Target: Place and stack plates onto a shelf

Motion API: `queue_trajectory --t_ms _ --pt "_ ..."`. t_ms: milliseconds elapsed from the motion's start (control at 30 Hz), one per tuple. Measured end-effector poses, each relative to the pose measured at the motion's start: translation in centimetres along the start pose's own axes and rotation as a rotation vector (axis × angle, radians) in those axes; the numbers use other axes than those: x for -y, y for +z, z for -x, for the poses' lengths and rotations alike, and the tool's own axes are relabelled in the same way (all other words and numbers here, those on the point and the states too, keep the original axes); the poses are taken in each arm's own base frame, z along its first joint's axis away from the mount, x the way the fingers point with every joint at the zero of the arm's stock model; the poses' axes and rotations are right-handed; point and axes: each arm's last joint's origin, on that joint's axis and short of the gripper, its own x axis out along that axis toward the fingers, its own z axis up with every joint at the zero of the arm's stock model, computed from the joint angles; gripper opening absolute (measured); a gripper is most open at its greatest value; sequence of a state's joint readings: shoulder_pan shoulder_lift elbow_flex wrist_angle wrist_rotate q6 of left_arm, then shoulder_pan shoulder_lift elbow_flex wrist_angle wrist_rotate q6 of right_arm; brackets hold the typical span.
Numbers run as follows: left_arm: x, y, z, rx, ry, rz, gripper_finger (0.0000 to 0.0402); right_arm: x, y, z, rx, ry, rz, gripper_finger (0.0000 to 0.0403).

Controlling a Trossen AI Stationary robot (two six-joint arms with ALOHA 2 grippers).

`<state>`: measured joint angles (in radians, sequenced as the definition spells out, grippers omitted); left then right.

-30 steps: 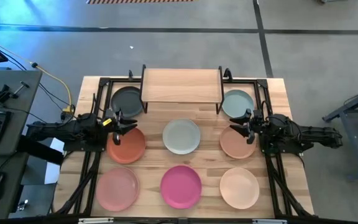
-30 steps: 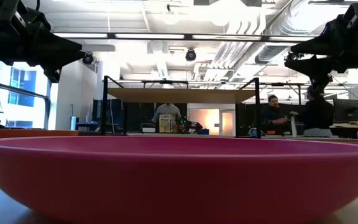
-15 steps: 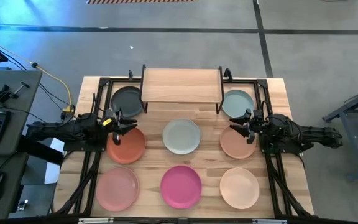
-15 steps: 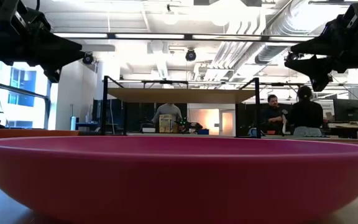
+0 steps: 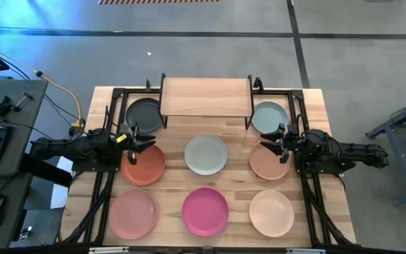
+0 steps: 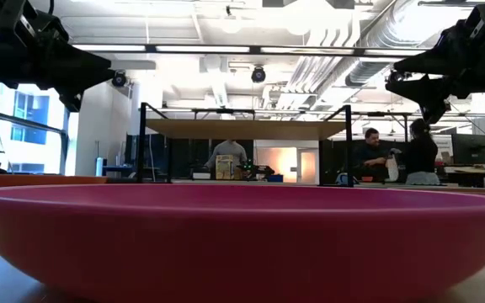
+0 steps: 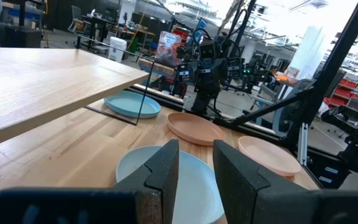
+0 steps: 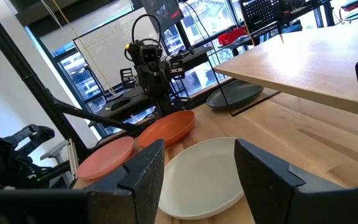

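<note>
Slatted tabletop (image 5: 235,134) is ringed with unstacked plates (image 5: 206,154), shelf (image 5: 206,96) at twelve o'clock left bare, left gripper (image 5: 137,138) and right gripper (image 5: 276,139) held open, empty.

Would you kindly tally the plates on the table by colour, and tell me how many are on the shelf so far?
dark grey plate: 1
pale teal plate: 1
grey-green plate: 1
terracotta plate: 1
tan plate: 1
pink plate: 1
magenta plate: 1
cream plate: 1
Total: 8 plates on the table, 0 on the shelf.
</note>
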<state>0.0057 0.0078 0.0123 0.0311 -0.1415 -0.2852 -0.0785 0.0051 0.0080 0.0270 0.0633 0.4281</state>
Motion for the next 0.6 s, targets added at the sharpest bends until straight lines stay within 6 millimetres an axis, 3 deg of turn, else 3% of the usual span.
queue_trajectory --t_ms 433,600 --pt "-0.08 0.06 0.00 0.013 0.028 0.011 0.0090 0.11 0.13 0.00 0.027 -0.046 0.066 0.0186" --pt "-0.07 0.16 0.00 0.025 0.030 0.032 0.0090 0.11 0.14 0.01 0.030 -0.045 -0.033 0.0186"
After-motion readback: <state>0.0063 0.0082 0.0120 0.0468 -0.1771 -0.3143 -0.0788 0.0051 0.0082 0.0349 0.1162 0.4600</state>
